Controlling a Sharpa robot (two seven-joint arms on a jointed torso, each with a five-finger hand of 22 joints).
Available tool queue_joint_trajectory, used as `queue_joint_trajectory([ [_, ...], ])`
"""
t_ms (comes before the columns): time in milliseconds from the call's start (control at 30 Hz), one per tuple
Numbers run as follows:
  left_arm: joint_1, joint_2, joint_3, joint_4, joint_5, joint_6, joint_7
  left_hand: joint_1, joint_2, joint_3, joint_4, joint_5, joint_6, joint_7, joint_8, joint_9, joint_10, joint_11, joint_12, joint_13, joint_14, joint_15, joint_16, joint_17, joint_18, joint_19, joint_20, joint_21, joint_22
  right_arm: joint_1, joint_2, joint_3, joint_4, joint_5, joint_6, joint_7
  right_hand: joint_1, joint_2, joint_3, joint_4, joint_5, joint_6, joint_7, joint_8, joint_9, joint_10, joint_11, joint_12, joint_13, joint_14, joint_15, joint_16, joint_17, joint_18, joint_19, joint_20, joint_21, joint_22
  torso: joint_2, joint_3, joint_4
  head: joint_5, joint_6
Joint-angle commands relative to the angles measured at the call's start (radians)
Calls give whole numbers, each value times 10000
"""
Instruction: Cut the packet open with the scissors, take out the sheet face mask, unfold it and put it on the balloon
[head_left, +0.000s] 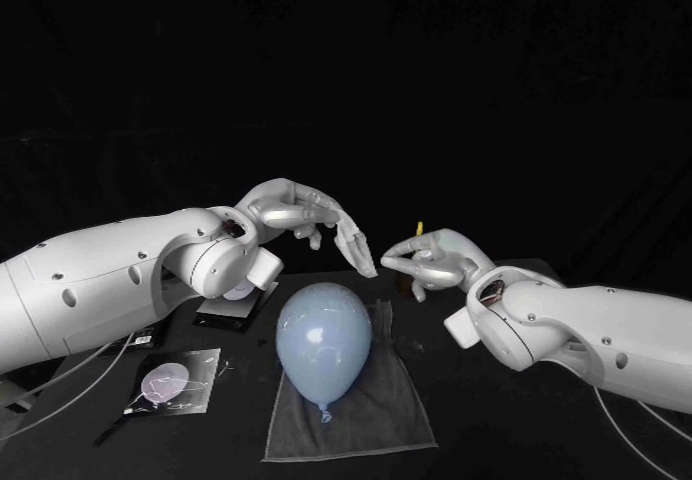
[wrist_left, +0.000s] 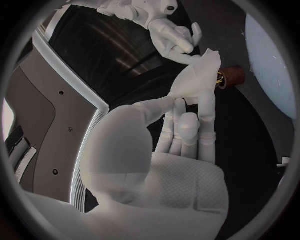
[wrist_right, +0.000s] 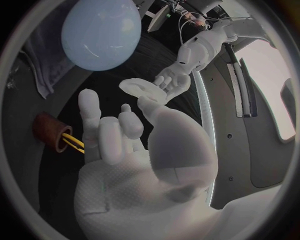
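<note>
Left hand (head_left: 296, 213) holds one mask (head_left: 356, 250), right hand (head_left: 428, 258) near; one balloon (head_left: 323, 340).

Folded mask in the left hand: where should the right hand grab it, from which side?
Probably the free lower end of the mask, coming in from the robot's right. The left hand pinches the upper part, so that end hangs clear, pointing toward the right hand, above the balloon.

No legible text, label, brand, number or sign anywhere. Packet (head_left: 176, 383) on counter (head_left: 483, 435) bears printed picture; any lettering too small to read.
</note>
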Motion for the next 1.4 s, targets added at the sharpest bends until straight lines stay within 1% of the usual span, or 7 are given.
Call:
queue_joint_trajectory([
  [33, 31, 79, 11, -61, -399, 741, -41, 12, 66, -13, -23, 29, 56, 25, 39, 9, -31, -32, 21, 1, 2, 16, 23, 24, 105, -65, -36, 43, 14, 178, 163, 15, -217, 9, 182, 1298, -20, -254, -202, -35, 7, -61, 34, -103, -43, -8, 30, 63, 20, 26, -5, 47, -6, 117, -20, 37, -2, 6, -3, -21, -8, -6, 26],
  [267, 39, 178, 10, -219, -472, 783, -62, 7, 71, -23, -26, 29, 51, 27, 39, 8, -34, -31, 20, 0, 33, 17, 43, 77, 105, -69, -35, 44, 14, 361, 558, 34, -643, -210, 283, 1290, -21, -341, -432, -32, -27, -269, 95, -290, -121, -75, 87, 129, 24, -29, 42, 93, -22, 122, -90, 78, 9, 43, 8, -4, 21, -5, 52],
  [433, 41, 252, 9, -245, -488, 818, -59, 7, 72, -27, -29, 29, 50, 26, 39, 8, -36, -32, 20, 0, 51, 17, 55, 108, 105, -70, -34, 45, 15, 395, 700, 43, -765, -313, 374, 1275, -53, -424, -658, 0, -28, -393, 143, -409, -162, -133, 137, 171, 16, -71, 88, 123, -46, 138, -172, 119, -33, 21, 9, -26, -13, 11, 16],
  [667, 40, 294, 8, -276, -494, 822, -42, 6, 75, -34, -34, 29, 49, 26, 40, 8, -37, -32, 21, 0, 65, 18, 66, 133, 105, -72, -34, 47, 16, 408, 917, 46, -903, -731, 705, 969, -131, -496, -992, 101, -68, -486, 197, -509, -191, -283, 196, 128, -74, -193, 146, 96, -152, 171, -347, 175, -165, -67, -5, -17, -6, -11, -31],
  [867, 40, 303, 8, -265, -495, 816, -21, 6, 75, -34, -34, 29, 49, 26, 40, 8, -37, -32, 21, 0, 65, 18, 66, 133, 105, -72, -34, 47, 16, 404, 1054, 45, -1117, -993, 770, 636, 1, -440, -1043, 71, -52, -440, 190, -503, -185, -249, 192, 239, -13, -170, 149, 157, -111, 156, -295, 189, -60, 39, 2, -27, 3, -33, -41],
  [1033, 40, 286, 8, -247, -495, 818, -6, 5, 79, -42, -38, 29, 48, 26, 42, 8, -38, -32, 21, 0, 70, 18, 72, 142, 105, -74, -33, 49, 18, 376, 1086, 42, -1180, -1185, 802, 416, 86, -385, -1133, 71, -52, -287, 152, -440, -159, -180, 163, 381, 64, -127, 129, 229, -68, 145, -221, 185, 61, 152, 8, -21, -8, -21, -63],
  [1400, 39, 270, 8, -208, -495, 813, 29, 5, 79, -42, -38, 29, 48, 26, 42, 8, -38, -32, 21, 0, 70, 18, 72, 142, 105, -74, -33, 49, 18, 293, 1147, 32, -1281, -1286, 635, 277, 431, 1, -1278, 68, -97, 394, -53, -163, -101, 258, -26, 1013, 449, 242, -33, 637, 295, -2, 360, 54, 880, 886, 2, -17, -12, -3, -95],
])
